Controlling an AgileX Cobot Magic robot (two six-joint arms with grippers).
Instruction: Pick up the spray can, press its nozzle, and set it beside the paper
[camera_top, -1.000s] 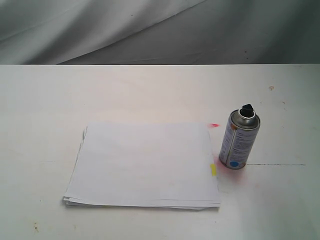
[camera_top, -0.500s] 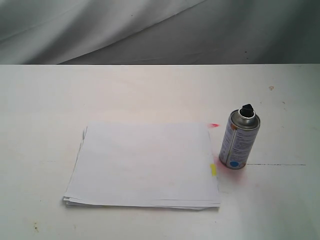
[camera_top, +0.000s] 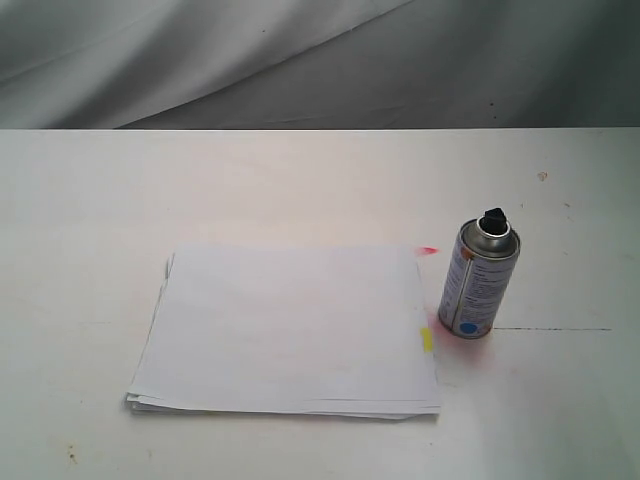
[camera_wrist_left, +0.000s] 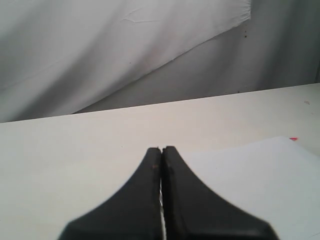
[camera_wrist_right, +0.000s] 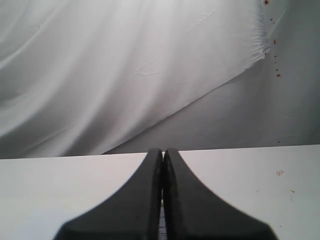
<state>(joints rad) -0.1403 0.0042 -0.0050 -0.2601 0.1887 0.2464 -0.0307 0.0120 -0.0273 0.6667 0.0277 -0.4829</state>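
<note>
Item one: the spray can (camera_top: 479, 282), recorded upright on the white table (camera_top: 300, 180), just beside the right edge of the paper (camera_top: 285, 328), with a pink-red stain noted at its base. Item two: the nozzle (camera_top: 494, 218), black, seated within the shiny rim at the can's top, unpressed and untouched. Item three: the paper, a thin white stack lying flat, with a yellow mark and a pink-red mark along the edge nearest the can. Item four: the left gripper (camera_wrist_left: 161, 150), its fingers pressed together with nothing between them, held above the table near a corner of the paper. Item five: the right gripper (camera_wrist_right: 162, 151), fingers likewise clenched on nothing; only a sliver of the can is shown behind them in its wrist view. Neither arm is seen in the exterior view. Risks judged: the narrow, tall can is likely tipped if approached by clenched fingers or struck off-centre; spray may be directed onto the paper if the nozzle's heading is ignored.
</note>
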